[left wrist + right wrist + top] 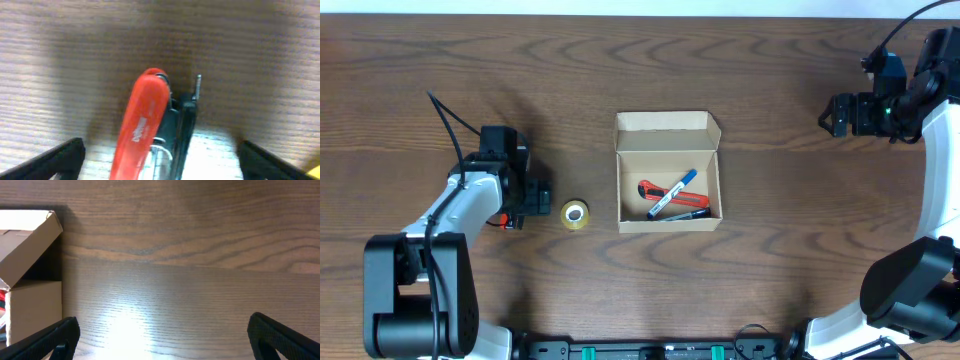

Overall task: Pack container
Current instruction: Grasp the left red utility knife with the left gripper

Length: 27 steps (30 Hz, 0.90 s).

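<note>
Left gripper (160, 152) spread wide, straddling red stapler (142, 125)

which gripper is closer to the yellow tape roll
Left. The left gripper is right beside the yellow tape roll; the right gripper is far off, beyond the container.

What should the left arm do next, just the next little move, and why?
Probably close the left gripper on the red and black tool. In the wrist view the tool lies on the table between the open jaws, not yet gripped. The container stands open, so the tool likely goes in there afterwards.
</note>
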{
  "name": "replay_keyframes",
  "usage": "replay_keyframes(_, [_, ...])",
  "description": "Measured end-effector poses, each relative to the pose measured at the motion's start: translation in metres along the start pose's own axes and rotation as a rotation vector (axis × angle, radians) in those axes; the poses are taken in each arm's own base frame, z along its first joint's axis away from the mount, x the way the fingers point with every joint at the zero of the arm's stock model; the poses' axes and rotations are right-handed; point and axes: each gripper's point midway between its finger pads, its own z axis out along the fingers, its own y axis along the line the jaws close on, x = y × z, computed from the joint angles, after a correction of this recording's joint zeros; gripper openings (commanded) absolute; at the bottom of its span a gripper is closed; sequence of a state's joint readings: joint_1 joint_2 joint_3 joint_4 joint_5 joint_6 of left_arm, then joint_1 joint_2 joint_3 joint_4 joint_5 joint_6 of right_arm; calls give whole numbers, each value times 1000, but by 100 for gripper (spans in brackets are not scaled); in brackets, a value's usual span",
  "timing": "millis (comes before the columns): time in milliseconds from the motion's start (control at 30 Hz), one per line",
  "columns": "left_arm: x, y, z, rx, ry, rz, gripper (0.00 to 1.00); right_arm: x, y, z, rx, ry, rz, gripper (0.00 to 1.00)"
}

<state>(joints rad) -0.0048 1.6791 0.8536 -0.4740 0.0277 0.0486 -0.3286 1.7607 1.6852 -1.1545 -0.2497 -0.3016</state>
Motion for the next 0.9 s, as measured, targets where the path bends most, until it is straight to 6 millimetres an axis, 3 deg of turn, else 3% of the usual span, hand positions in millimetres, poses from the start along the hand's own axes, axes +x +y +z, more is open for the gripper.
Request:
replay_keyframes(67, [-1, -4, 1, 18, -1, 4, 55, 0, 0, 0, 0, 0, 0, 99])
replay_keyframes(133, [0, -6, 1, 28, 0, 5, 47, 0, 0, 0, 0, 0, 0, 99])
replay_keyframes(300, [-1, -6, 0, 30, 1, 5, 6, 0, 0, 0, 0, 0, 0, 99])
replay_keyframes(667, [1, -6, -2, 30, 16, 4, 6, 0, 0, 0, 0, 1, 0, 99])
replay_keyframes(900, [16, -27, -18, 155, 114, -2, 6, 0, 0, 0, 0, 1, 0, 99])
